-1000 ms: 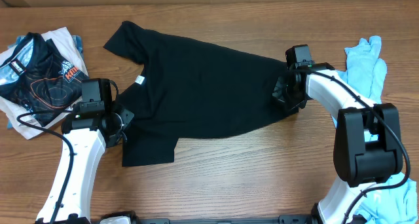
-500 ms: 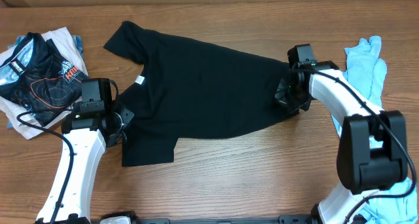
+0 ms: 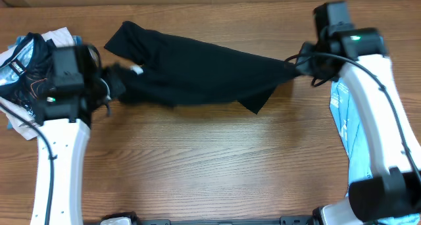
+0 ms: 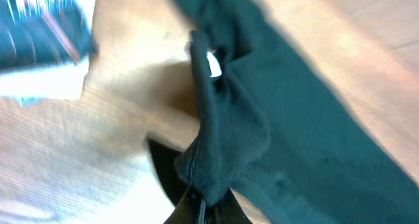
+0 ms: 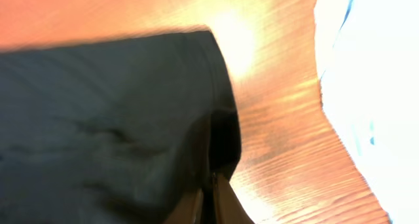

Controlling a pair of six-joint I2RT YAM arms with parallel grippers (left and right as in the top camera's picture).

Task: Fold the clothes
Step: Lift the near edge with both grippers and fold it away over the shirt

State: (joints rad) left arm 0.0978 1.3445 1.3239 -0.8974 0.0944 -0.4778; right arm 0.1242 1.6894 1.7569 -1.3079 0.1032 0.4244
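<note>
Brown wood-grain table (image 3: 197,166), seen from overhead, carrying a large plain black T-shirt (image 3: 197,70) of soft fabric, gathered into a long creased band that runs across the far half of the table from left to right, with one corner hanging toward the near edge. Two white robot arms, the left arm (image 3: 59,159) and the right arm (image 3: 375,100), reach in from the near edge to the two ends of this band. Under the right arm lies a light blue tee (image 3: 341,110) with lettering; at the far left corner lies a pile of a dark printed shirt (image 3: 26,67) on white cloth (image 3: 60,34). The left gripper (image 4: 200,207) is closed, pinching a bunched fold of the black T-shirt; the right gripper (image 5: 211,198) is likewise closed, pinching its right edge. A small white neck label (image 4: 214,65) shows near the left gripper.
</note>
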